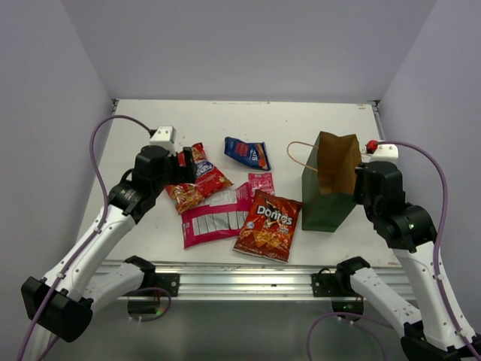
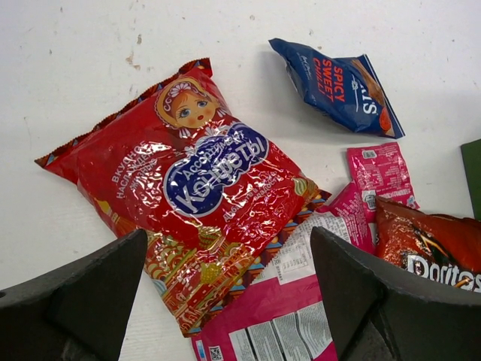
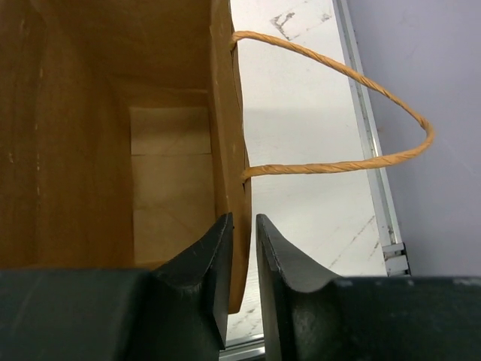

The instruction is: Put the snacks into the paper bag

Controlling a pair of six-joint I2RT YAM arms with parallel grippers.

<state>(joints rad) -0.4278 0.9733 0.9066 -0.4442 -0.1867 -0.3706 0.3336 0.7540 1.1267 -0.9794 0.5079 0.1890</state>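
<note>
**Left fingers wide over the red chip bag; right fingers pinch the bag wall**

The left gripper (image 2: pixel 225 248) stands spread wide and holds nothing. The red chip bag (image 2: pixel 203 188) lies flat right below and ahead of it, its near end in the gap between the two fingertips. From the wrist view its long axis slants across that gap, doll face at the far end, so the fingers would meet it at a skew unless the wrist turns. The pink-white packet (image 2: pixel 301 301) tucks under the bag's near corner, beside one finger, and could get caught in the same pinch. The Doritos (image 1: pixel 268 226), the sachet (image 1: pixel 261 182) and the blue bag (image 1: pixel 246 153) lie further out, on the side toward the other arm. The left arm is the nearer one to all the snacks but the Doritos.

The right gripper (image 3: pixel 244 226) is nearly closed on the paper bag (image 3: pixel 75 150): the side wall's rim sits between its fingers, one inside, one outside. The bag stands upright, mouth open, brown inside empty as far as shown. Its handle (image 3: pixel 361 162) loops out past the fingers. The bag stands well apart from the left fingers, beyond the Doritos, so the carry has to cross over them.
</note>
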